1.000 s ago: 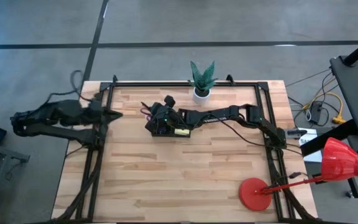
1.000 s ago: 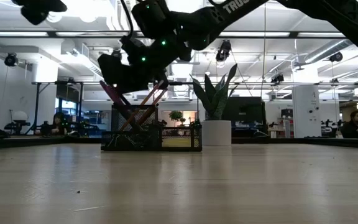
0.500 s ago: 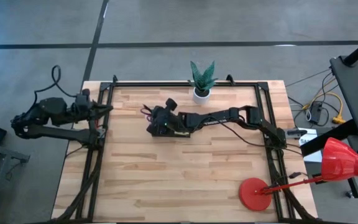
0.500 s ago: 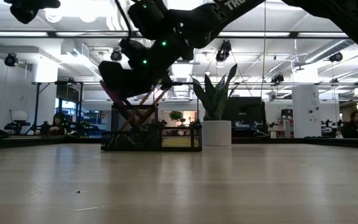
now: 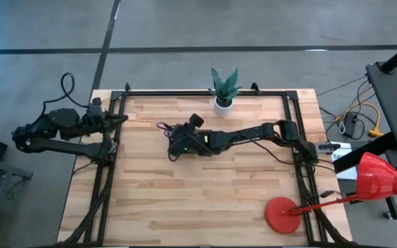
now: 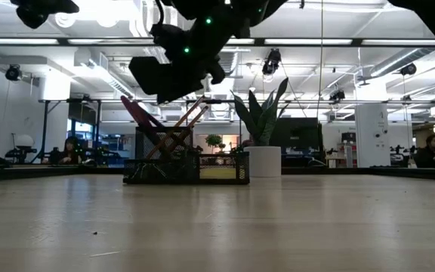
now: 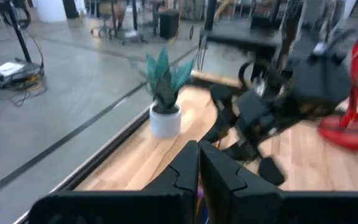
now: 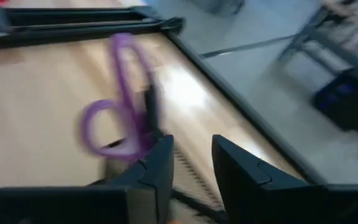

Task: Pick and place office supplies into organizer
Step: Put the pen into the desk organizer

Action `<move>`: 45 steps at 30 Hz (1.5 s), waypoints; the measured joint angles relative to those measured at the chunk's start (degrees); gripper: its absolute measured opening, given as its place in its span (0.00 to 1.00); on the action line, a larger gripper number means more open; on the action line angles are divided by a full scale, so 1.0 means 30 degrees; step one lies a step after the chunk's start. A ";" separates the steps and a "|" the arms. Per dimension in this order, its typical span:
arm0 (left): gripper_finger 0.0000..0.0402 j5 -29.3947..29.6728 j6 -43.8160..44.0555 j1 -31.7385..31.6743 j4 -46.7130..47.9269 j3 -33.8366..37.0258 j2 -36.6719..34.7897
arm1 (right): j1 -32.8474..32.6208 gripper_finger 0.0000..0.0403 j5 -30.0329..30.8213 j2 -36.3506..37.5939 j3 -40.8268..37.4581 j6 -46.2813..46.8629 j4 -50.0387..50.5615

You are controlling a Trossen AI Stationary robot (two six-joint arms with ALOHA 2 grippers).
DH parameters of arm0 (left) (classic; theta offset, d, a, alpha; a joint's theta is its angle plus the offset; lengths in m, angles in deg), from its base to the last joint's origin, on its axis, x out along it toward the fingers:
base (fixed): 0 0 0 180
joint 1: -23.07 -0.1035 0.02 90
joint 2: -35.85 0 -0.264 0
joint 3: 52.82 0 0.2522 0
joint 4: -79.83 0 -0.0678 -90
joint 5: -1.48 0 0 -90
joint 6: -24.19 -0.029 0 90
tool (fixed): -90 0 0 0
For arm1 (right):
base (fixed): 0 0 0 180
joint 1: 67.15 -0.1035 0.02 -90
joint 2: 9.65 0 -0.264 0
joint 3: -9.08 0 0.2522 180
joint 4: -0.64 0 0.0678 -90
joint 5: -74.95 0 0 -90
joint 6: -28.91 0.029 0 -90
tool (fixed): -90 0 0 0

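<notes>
**Right gripper over the organizer**

My right gripper (image 8: 191,171) hovers part-open, seemingly holding nothing (blurry view). Just beyond its fingers, the scissors (image 8: 120,99) stand upright in the organizer (image 6: 185,171). Left gripper (image 7: 199,165), closed, waits farther off.

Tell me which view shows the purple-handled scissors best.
The right wrist view: the scissors are left of centre, purple loops clear though blurred, just beyond the right tool. The low view shows them standing in the organizer; the high view only a purple trace.

Black organizer (image 6: 185,171) just beside the white plant pot (image 6: 263,161); purple scissors (image 8: 118,99) and pencils (image 6: 181,130) leaning upright inside
</notes>
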 joint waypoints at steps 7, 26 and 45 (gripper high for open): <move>0.00 0.0085 0.0020 0.0002 -0.2068 -0.0036 0.0801 | -0.0454 0.26 -0.0601 0.2143 0.0075 -0.1103 0.0891; 0.00 0.0058 0.1478 0.0007 -0.1885 -0.0044 0.2311 | 0.2645 0.02 -1.0424 0.2289 0.0300 -0.1842 0.4475; 0.00 0.0247 0.1330 -0.0007 -0.1798 0.0017 0.2503 | 0.2803 0.02 -1.0813 -0.0149 0.2151 -0.3190 0.6920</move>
